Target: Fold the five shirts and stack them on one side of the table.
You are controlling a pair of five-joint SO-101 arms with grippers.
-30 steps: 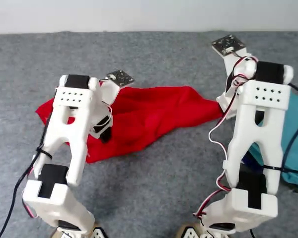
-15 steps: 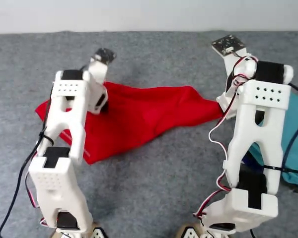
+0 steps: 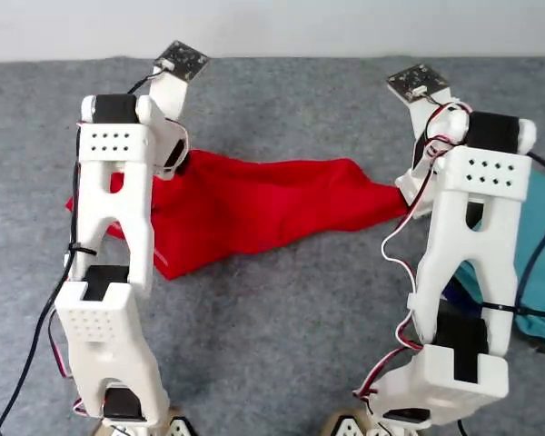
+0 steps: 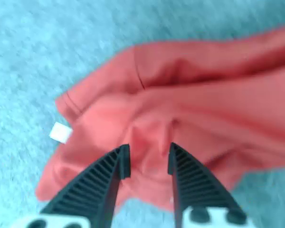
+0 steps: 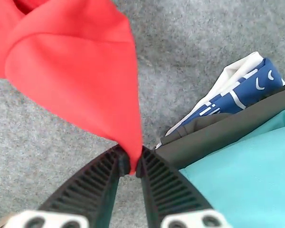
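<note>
Progress: early. Red shirt [image 3: 263,204] unfolded on desk [image 3: 300,327]; right gripper [image 5: 131,159] fingers pinch its corner; left gripper [image 4: 148,152] fingers narrowly parted, empty.

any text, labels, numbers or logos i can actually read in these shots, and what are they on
No text here can be read.
white tag on the red shirt: too blurred, no print can be made out.
blue shirt: white marks cut off by the folds, not readable as words.
left arm's circuit board and right arm's circuit board, high view: any marking is too small to read.
</note>
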